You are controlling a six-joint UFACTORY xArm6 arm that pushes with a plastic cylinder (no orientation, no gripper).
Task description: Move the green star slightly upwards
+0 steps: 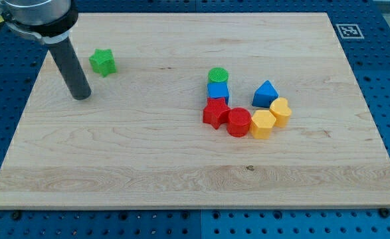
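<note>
The green star (102, 62) lies on the wooden board (181, 172) near the view's upper left. My tip (81, 96) rests on the board below and a little left of the star, with a clear gap between them. The dark rod rises from the tip toward the view's top left corner.
A cluster of blocks sits right of the middle: a green cylinder (218, 75), a blue cube (218, 91), a red star (215, 113), a red cylinder (239, 122), a yellow hexagon (262, 124), a yellow heart (280, 111) and a blue triangular block (266, 93).
</note>
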